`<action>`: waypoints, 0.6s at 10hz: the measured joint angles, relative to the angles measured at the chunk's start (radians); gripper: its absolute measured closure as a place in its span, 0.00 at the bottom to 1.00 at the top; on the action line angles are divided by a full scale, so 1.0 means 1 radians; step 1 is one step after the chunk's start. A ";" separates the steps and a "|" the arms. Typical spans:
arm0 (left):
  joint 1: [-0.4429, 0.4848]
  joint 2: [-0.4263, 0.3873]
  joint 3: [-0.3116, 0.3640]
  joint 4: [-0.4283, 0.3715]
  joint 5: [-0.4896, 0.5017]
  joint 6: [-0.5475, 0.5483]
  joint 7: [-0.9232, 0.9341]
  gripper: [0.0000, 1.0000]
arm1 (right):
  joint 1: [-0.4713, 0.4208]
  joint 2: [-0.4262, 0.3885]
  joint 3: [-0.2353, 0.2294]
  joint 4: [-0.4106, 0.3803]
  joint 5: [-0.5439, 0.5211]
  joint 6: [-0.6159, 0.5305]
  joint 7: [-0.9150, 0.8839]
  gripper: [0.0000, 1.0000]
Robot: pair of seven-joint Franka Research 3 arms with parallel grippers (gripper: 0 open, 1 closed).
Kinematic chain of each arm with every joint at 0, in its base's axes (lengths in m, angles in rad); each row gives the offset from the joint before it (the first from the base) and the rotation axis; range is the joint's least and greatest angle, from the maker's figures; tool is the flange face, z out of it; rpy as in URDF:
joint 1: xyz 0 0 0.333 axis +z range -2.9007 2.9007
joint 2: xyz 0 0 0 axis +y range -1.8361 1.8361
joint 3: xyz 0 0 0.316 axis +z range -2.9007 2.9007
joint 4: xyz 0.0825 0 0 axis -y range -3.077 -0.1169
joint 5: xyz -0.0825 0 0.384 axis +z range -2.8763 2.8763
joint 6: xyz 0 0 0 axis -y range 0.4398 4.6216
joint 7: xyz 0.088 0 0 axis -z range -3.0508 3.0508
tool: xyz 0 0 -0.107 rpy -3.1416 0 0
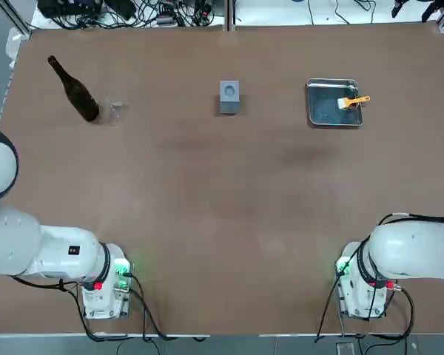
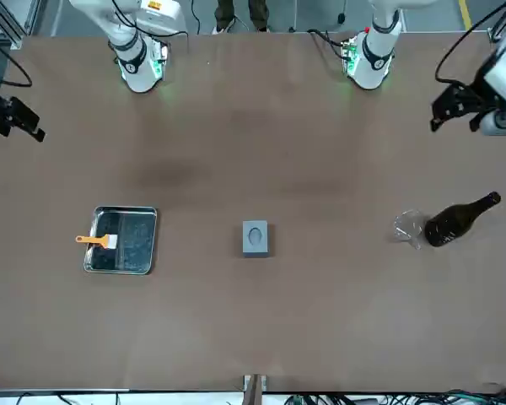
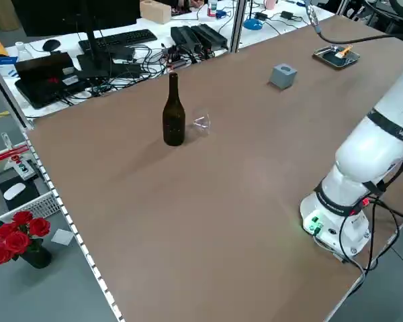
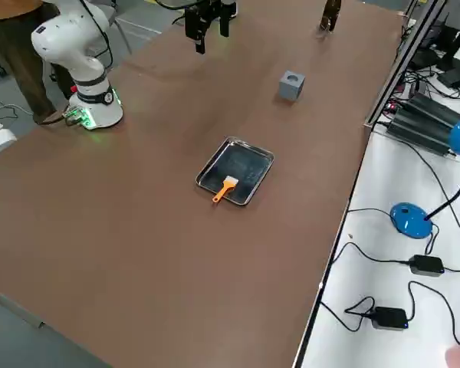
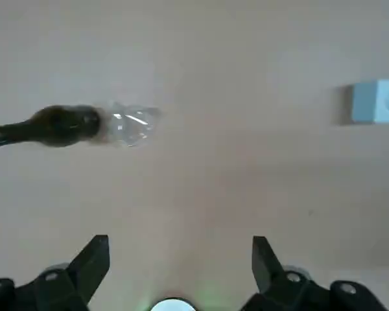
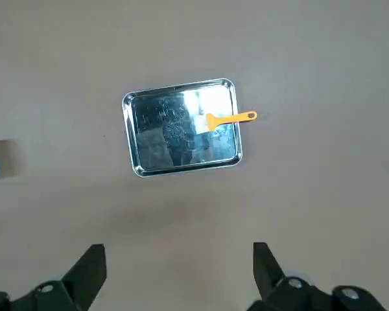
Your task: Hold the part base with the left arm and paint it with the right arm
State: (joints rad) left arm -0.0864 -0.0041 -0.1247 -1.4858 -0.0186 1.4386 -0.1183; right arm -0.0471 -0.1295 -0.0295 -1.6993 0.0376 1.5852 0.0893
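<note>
— Block position?
— One block (image 1: pixel 229 97) at the table's far middle, untouched.
— Jaws?
— Left gripper (image 5: pixel 175 259) and right gripper (image 6: pixel 178 265) both spread wide, holding nothing, hovering well short of it.
— Other items?
— One tray (image 1: pixel 334 118) with one brush (image 1: pixel 353 101); one bottle (image 1: pixel 74 90) beside one glass (image 1: pixel 115 112). Nothing obstructs the block.
</note>
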 joint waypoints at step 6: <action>-0.141 0.122 -0.127 -0.002 0.001 0.054 -0.092 0.02 | -0.051 0.002 -0.010 0.002 0.030 0.000 -0.066 0.00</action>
State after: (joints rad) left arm -0.2271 0.1183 -0.2514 -1.4882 -0.0176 1.4926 -0.2107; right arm -0.0981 -0.1270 -0.0399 -1.6969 0.0674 1.5856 0.0235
